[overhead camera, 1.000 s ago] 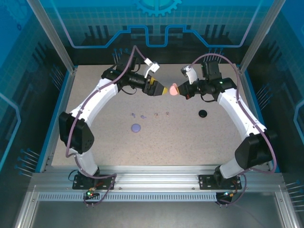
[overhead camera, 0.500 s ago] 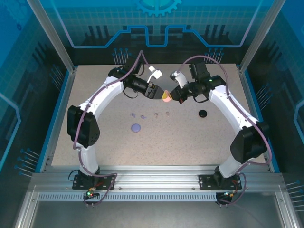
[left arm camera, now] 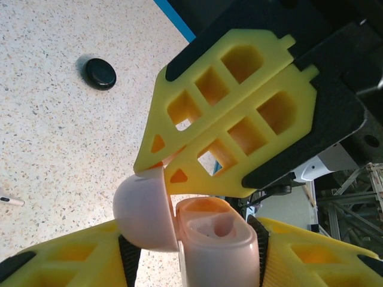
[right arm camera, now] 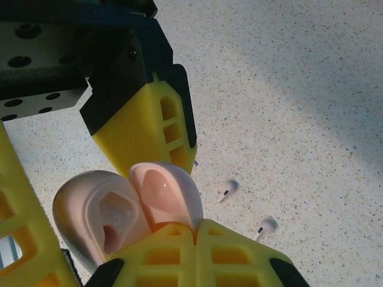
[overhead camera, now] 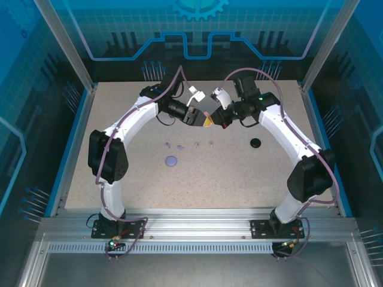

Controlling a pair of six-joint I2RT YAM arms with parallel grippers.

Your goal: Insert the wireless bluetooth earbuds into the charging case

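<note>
Jaws of the left gripper [overhead camera: 199, 118] pinch the pink charging case [left arm camera: 215, 242] above the far desk [overhead camera: 239, 173]. Those of the right gripper [overhead camera: 217, 118] nip its lid [left arm camera: 143, 206], probably keeping it open. Nearer, the earbuds [right arm camera: 228, 190] lie loose on the desk, not yet inserted.

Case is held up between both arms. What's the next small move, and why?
Probably open the right fingers and back off: the lid is swung open, the sockets in the case look empty, and the earbuds lie on the table.
</note>
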